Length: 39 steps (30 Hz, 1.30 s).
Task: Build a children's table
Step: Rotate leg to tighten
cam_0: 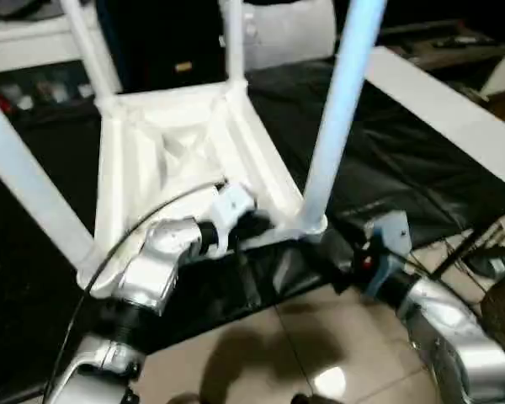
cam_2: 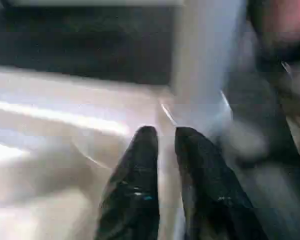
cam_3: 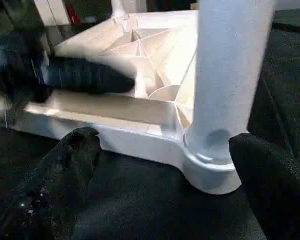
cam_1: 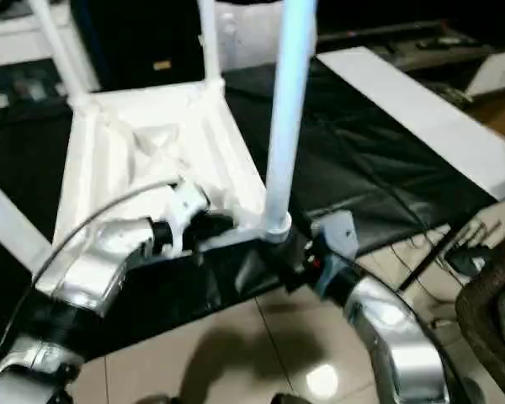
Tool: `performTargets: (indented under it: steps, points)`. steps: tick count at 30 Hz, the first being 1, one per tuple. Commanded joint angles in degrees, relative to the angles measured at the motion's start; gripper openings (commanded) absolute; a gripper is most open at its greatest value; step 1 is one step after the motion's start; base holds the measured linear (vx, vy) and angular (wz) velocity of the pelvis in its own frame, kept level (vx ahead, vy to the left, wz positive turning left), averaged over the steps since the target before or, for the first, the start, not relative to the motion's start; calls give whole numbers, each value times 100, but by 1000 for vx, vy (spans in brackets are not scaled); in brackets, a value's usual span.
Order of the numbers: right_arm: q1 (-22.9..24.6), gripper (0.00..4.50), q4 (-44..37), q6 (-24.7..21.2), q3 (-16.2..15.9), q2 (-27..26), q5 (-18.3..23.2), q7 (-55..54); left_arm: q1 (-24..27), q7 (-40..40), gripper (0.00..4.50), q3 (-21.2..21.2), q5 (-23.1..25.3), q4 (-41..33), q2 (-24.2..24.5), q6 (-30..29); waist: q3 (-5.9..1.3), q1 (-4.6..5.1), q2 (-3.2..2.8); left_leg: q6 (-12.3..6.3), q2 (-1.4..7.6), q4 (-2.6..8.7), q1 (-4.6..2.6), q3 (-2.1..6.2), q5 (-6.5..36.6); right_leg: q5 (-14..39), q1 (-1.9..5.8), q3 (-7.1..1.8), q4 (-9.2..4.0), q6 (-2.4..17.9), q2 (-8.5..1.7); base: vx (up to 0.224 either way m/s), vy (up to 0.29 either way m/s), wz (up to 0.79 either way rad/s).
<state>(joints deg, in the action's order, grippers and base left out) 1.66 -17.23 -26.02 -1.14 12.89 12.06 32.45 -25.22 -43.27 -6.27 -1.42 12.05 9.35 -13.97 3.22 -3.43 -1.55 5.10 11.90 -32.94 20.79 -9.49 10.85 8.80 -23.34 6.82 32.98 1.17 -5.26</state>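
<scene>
The white ribbed plastic table top [cam_0: 177,160] lies upside down on the black-covered tabletop [cam_0: 387,160], white tubular legs [cam_0: 341,109] standing in its corner sockets. Left fingers [cam_2: 140,165] sit slightly parted above its near rim; right fingers [cam_3: 65,170] spread wide around the nearest socket.

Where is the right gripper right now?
In the head views the right gripper sits low and right of centre, jaws open beside the nearest leg's socket on the tabletop.

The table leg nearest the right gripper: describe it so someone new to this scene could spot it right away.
Find the white table top lying underside up on the black-covered bench, four legs rising from its corners. Go to the near corner on the robot's right, beside the right gripper. That leg stands almost upright and looks thickest, seated in a round corner socket, and the open jaws flank its base.
</scene>
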Motion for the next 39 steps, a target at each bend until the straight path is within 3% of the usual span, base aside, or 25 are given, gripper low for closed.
performTargets:
  steps: [1, 2, 4, 5, 6, 7, 8, 9, 10, 11, 12, 13, 14, 15, 16, 17, 18, 19, 20, 21, 23, 26, 27, 31, 39]
  points:
    - [75, 450, -105, 115, -143, 21, -228, -116, 221, 289, 107, 260, -214, -416, -91, -155, -366, -9, 44, -425, 122, 338, 14, -20, 1081, 1947, 352, -298, -430, 846, -316, 0, 0, 0]
    - [80, 450, -95, 282, -216, -34, -367, -275, 660, 556, 115, 522, -427, -1110, -292, -295, -359, 2, 43, -402, 121, 347, 17, -24, 1119, 2060, 344, -298, -449, 784, -306, 0, 0, 0]
    - [79, 450, -116, 337, -235, -48, -437, -386, 932, 743, 134, 609, -424, -1520, -386, -283, -337, 32, 47, -353, 113, 361, 25, -16, 1252, 2403, 331, -285, -495, 612, -300, 0, 0, 0]
    - [81, 450, -137, 353, -233, -49, -468, -447, 1070, 844, 146, 629, -387, -1724, -424, -265, -277, 77, 7, -585, 48, 517, 401, 297, 1461, 2496, 597, 67, -385, 427, -318, 0, 0, 0]
    - [59, 450, -163, 370, -244, -18, -539, -526, 1271, 1050, 150, 607, -275, -1939, -472, -375, -331, 147, -81, -549, 177, 480, 257, 523, 1800, 2046, 508, 141, -384, 489, -284, -17, -30, 39]
    - [49, 450, -171, 378, -249, -5, -569, -557, 1353, 1138, 158, 596, -230, -2022, -492, -426, -309, 217, -149, -550, 280, 531, 268, 685, 2015, 1762, 517, 177, -306, 597, -229, -11, -60, 57]
    - [17, 450, -187, 366, -276, 45, -583, -553, 1508, 1516, 172, 640, -117, -2100, -592, -797, -249, 286, -264, -649, 549, 797, 198, 1077, 2733, 1410, 485, 170, 25, 742, -38, -11, -60, 57]
    - [2, 450, -182, 354, -301, 85, -581, -502, 1546, 1749, 184, 749, -110, -2074, -682, -936, -213, 332, -242, -850, 602, 845, 83, 1284, 3088, 1393, 389, 16, 281, 954, 30, 22, -105, 57]
    - [-12, 450, -176, 345, -316, 125, -577, -453, 1575, 1953, 184, 842, -106, -2052, -766, -1050, -176, 362, -124, -894, 471, 762, 151, 1211, 3103, 1352, 398, -100, 235, 1043, -54, -9, -126, 69]
    - [-25, 450, -166, 342, -332, 159, -579, -413, 1584, 2048, 196, 884, -92, -2027, -795, -1054, -106, 214, 71, -483, -145, 406, 396, 815, 2858, 2662, 436, -221, -293, 908, -366, -9, -126, 69]
    - [-40, 450, -155, 341, -350, 192, -591, -380, 1586, 2080, 202, 885, -64, -2013, -787, -1019, -134, 98, 288, -388, -454, -587, -19, 393, 1246, 5020, 194, -97, -997, 261, -1019, -64, -124, 65]
    - [-72, 450, -130, 331, -382, 248, -620, -338, 1588, 2068, 209, 836, 19, -1993, -732, -943, -162, 90, 358, -431, -419, -802, 195, 365, 675, 5318, 262, -98, -998, -169, -1124, -24, -95, 45]
    - [-145, 450, -49, 346, -448, 339, -686, -259, 1624, 2091, 220, 736, 160, -2028, -640, -845, -145, 25, 311, -541, -286, -941, 451, 399, 523, 5104, 442, -200, -905, -825, -1453, -24, -95, 45]
    - [-154, 450, -36, 352, -458, 349, -692, -253, 1634, 2101, 230, 723, 177, -2042, -634, -839, -218, -55, 297, -575, -173, -940, 489, 473, 713, 4422, 586, -283, -741, -762, -1666, -10, -45, 48]
    - [-198, 450, 29, 371, -476, 372, -686, -232, 1668, 2160, 239, 686, 231, -2095, -626, -807, -225, -73, 292, -605, -101, -874, 492, 518, 777, 3994, 682, -272, -714, -452, -1727, -24, 16, 58]
    - [-239, 450, 83, 375, -474, 380, -620, -171, 1700, 2206, 239, 696, 240, -2116, -638, -696, -256, -69, 105, -634, 22, -410, 166, 524, 681, 3042, 611, -321, -640, 423, -1265, -24, 16, 58]
    - [-261, 450, 105, 376, -471, 388, -587, -126, 1718, 2240, 245, 693, 230, -2133, -637, -645, -290, -28, 9, -791, 86, 10, 10, 429, 194, 2069, 607, 8, -417, 895, -571, -36, 32, 38]
    - [-266, 450, 109, 380, -473, 391, -583, -116, 1721, 2241, 247, 693, 226, -2136, -637, -637, -302, 14, -73, -859, 328, 105, -156, 549, 207, 1528, 410, 25, -195, 862, -286, -40, 19, 24]
    - [-329, 450, 162, 410, -486, 427, -549, -18, 1765, 2236, 259, 703, 146, -2180, -646, -604, -350, 104, -117, -795, 614, 142, -276, 631, 239, 667, 308, -127, -77, 741, -276, -40, 19, 24]
    - [-383, 450, 193, 371, -474, 457, -544, -43, 1782, 2265, 272, 696, 112, -2229, -651, -722, -272, 114, -59, -620, 494, 160, -180, 509, 624, 477, 319, -275, -110, 898, -352, -21, 26, 20]
    - [-484, 450, 259, 318, -444, 502, -508, -68, 1823, 2260, 286, 671, 79, -2290, -633, -844, -260, 108, 52, -421, 262, 186, -79, 348, 1124, 905, 455, -372, -187, 1071, -461, 0, 0, 0]
    - [-623, 450, 387, 462, -446, 555, -424, 79, 1906, 2120, 305, 595, 37, -2328, -542, -831, -220, 117, 103, -312, 191, 216, -62, 278, 1623, 2252, 437, -441, -325, 801, -501, 0, 0, 0]
    - [-685, 450, 436, 524, -469, 568, -395, 196, 1940, 2050, 319, 565, 2, -2350, -484, -827, -232, 151, 122, -333, 176, 214, -37, 274, 1557, 2300, 435, -452, -338, 746, -490, 0, 0, 0]
    - [-1095, 450, 914, 642, -545, 581, -475, 228, 1914, 1987, 337, 693, -231, -2379, -419, -836, -283, 224, 132, -523, 158, 180, 30, 266, 1064, 1891, 444, -455, -291, 828, -477, 0, 0, 0]
    - [-1699, 450, 1754, 895, -423, 362, -730, -292, 2140, 1777, 407, 573, -306, -2399, -238, -682, -314, 264, 165, -701, 150, 144, 9, 193, 663, 1446, 403, -445, -252, 1077, -413, 0, 0, 0]
